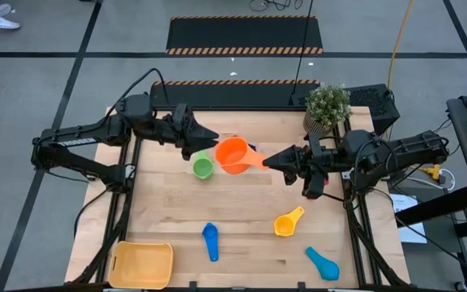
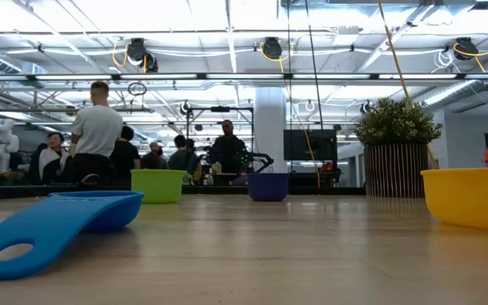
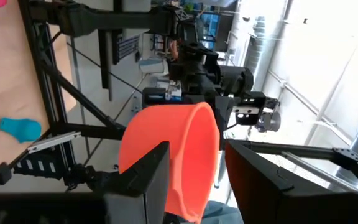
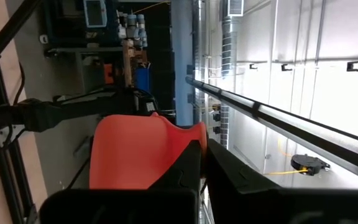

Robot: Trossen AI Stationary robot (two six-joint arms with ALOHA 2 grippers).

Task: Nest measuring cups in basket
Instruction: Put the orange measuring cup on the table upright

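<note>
An orange measuring cup (image 1: 232, 154) hangs in the air between the two arms, above the table's far middle. My right gripper (image 1: 268, 160) is shut on it from the right. My left gripper (image 1: 207, 146) is open at the cup's left side. In the left wrist view the fingers (image 3: 145, 180) stand on either side of the cup's rim wall (image 3: 194, 143), and I cannot tell whether they touch it. A green cup (image 1: 203, 168) and a dark blue cup (image 1: 254, 148) stand on the table below. The yellow-orange basket (image 1: 142, 265) sits at the near left corner. My right gripper holds the orange cup by its handle (image 4: 194, 129), pinched between the two fingers (image 4: 182, 168). The fingers come level from the table's right, along the handle. The cup is lifted clear of the table, with its bowl (image 4: 132, 152) beyond the fingertips, toward the left arm.
A yellow cup (image 1: 289, 221), a blue cup (image 1: 210, 241) and a light blue cup (image 1: 323, 264) lie on the near half of the table. A potted plant (image 1: 328, 105) stands at the far right corner. People stand in the room beyond the table (image 2: 97, 127).
</note>
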